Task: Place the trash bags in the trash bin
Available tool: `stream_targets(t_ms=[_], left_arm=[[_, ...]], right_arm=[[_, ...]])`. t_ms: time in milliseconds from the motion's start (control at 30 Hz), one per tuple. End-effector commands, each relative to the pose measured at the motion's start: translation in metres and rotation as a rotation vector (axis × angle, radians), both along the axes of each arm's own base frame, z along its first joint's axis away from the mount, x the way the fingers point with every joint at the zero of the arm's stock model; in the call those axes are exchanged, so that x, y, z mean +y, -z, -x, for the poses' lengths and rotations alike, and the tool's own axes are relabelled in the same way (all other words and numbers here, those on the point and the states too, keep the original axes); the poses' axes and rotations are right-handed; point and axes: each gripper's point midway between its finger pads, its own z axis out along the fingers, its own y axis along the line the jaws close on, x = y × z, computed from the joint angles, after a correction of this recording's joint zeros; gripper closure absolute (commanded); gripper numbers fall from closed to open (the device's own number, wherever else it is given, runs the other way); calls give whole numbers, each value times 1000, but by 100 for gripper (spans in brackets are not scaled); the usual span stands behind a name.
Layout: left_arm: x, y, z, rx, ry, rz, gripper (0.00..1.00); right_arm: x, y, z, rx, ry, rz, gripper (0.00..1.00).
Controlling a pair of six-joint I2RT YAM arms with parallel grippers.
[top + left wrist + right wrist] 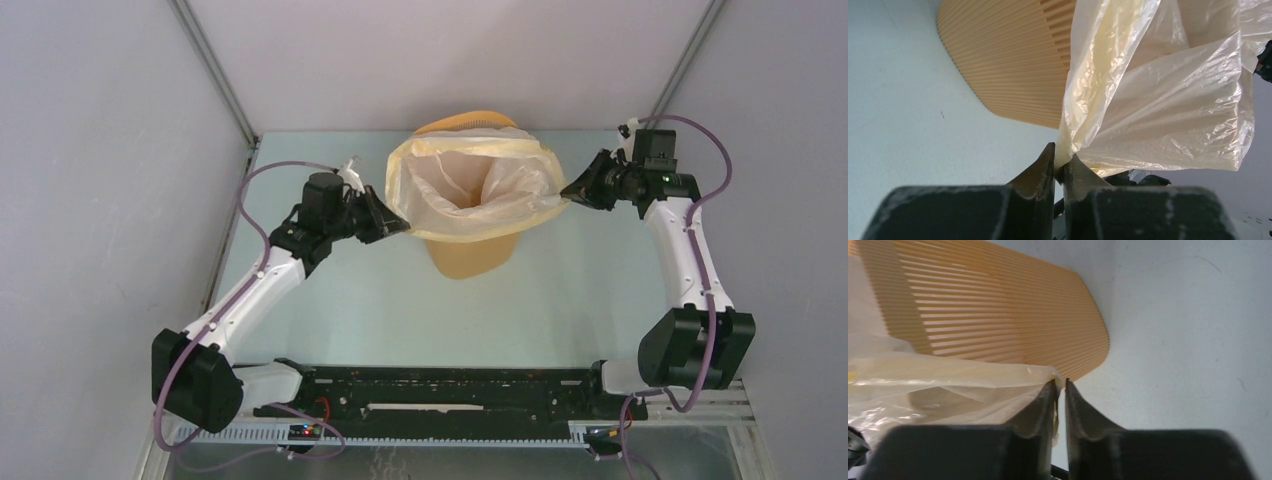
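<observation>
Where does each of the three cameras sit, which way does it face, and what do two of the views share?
Top external: above and behind the arms, looking down on the table, the trash bin and the trash bag stretched open over it; both arms show whole.
Left wrist: on the left arm, facing along the left tool, which pinches the bag's rim.
Right wrist: on the right arm, facing along the right tool, pinching the opposite rim.
Shared: both wrist views show the bin's slitted side and the bag.
</observation>
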Motion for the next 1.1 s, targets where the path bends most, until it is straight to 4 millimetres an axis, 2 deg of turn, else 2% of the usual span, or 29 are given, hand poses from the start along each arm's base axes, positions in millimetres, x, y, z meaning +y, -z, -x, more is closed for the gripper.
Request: stream_targets(t_ms=[0, 67, 133, 233, 367, 467, 567, 667, 767, 833, 933, 1067], left_arm=[[4, -43, 3, -86, 15, 9, 84], [12, -50, 5, -113, -6, -24, 74], [21, -56, 9, -132, -26, -56, 61], [32, -69, 14, -174, -37, -65, 39], [48, -92, 19, -282, -64, -125, 23], [67, -103, 14, -343, -137, -189, 12], [66, -110, 1, -368, -142, -175, 10], [56, -119, -20, -413, -120, -156, 9], [57, -124, -41, -434, -129, -215, 7], [56, -127, -53, -437, -122, -251, 7], [49, -123, -70, -428, -85, -277, 10], [46, -124, -90, -428, -92, -299, 14]], right_arm=[[-5, -46, 5, -107, -24, 50, 66], [-5, -70, 16, -145, -30, 65, 53], [-2, -87, 26, -182, -36, 58, 43], [1, -104, 35, -229, -36, 51, 37], [4, -122, 36, -340, -64, 68, 27], [21, -142, 27, -490, -174, 62, 24], [42, -152, 16, -647, -313, 101, 24], [56, -152, 1, -745, -415, 258, 23], [56, -157, -19, -807, -429, 439, 23], [65, -162, -26, -838, -487, 465, 24], [78, -156, -34, -846, -572, 555, 25], [81, -160, -52, -868, -521, 623, 25]])
